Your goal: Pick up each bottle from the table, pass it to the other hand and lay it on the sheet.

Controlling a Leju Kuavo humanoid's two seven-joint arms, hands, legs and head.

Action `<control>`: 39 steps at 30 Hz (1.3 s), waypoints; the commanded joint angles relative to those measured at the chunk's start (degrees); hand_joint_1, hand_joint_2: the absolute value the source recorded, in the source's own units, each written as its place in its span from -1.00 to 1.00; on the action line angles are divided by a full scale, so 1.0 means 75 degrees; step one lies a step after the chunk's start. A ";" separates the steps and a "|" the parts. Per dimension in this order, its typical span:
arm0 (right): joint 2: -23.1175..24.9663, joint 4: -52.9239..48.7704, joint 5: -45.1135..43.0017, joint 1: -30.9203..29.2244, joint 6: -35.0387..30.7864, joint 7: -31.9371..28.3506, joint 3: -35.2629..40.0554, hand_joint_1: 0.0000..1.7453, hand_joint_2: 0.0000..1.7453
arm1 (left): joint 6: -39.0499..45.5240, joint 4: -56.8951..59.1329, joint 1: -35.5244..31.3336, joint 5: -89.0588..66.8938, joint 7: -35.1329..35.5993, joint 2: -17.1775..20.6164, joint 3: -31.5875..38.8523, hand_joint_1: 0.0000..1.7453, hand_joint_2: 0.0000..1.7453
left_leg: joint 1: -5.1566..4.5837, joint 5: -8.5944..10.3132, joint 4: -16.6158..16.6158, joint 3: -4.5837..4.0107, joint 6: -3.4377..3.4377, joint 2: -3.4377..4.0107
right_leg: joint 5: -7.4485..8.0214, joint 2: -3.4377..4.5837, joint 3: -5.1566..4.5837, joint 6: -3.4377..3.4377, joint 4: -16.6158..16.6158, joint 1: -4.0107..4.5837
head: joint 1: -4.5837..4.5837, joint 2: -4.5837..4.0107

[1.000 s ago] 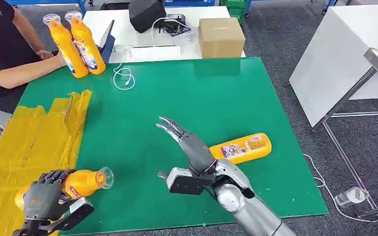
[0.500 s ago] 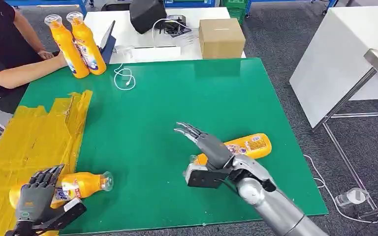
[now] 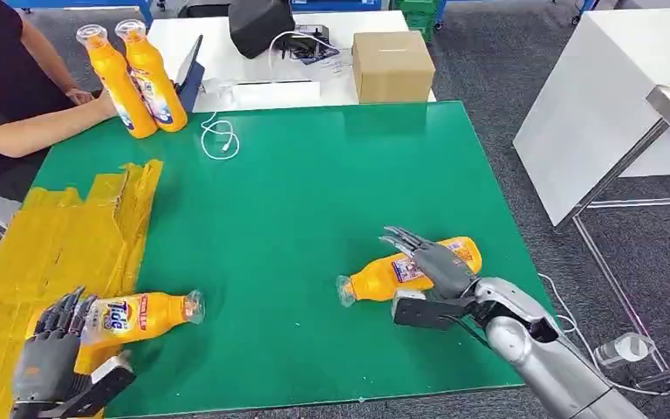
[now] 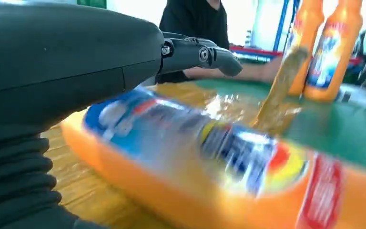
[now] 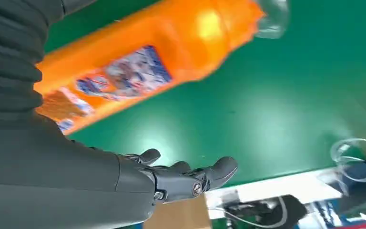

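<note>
**Bottles: one laid down at the sheet, one waiting under the right hand**

Bottles lie in two places on the green surface (image 3: 314,192). The near-left bottle (image 3: 140,314) is on its side, its base end on the yellow sheet (image 3: 52,244) and its clear cap pointing out over the green. The left hand (image 3: 48,353) sits just behind it with fingers (image 3: 65,305) spread apart and holding nothing; in the left wrist view the label passes close under the open fingers, too blurred to tell whether they touch. I judge this bottle delivered, or nearly so, since most of it lies on the sheet.

The second bottle (image 3: 410,266) lies on its side at the right, cap toward the middle. The right hand (image 3: 432,266) hovers over its base end, fingers (image 3: 406,240) apart and stretched forward, gripping nothing. That pose reads as a reach for the next pick, which would then call for a handover to the left hand.

Two more bottles (image 3: 135,78) stand upright at the far left corner, beside a seated person's arm (image 3: 35,127), probably kept ready for later rounds.

A white cable (image 3: 218,135) lies coiled on the far edge. Behind stands a white table (image 3: 227,52) with a cardboard box (image 3: 393,65) and a dark bag (image 3: 257,26). Grey carpet (image 3: 506,78) covers the floor, with another white table (image 3: 611,96) at the right.
</note>
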 commanded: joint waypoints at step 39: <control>-0.0126 0.2868 0.1364 -0.1271 0.0535 0.0567 0.0489 -1.00 1.00 | -0.0420 -0.0710 -0.0528 0.2572 -0.1023 -0.0535 -0.0705 -1.00 -1.00 | 0.0006 -0.0006 -0.0003 0.0019 -0.0003 0.0008 | -0.0002 0.0007 0.0022 -0.0010 -0.0010 0.0006 | 0.0000 0.0000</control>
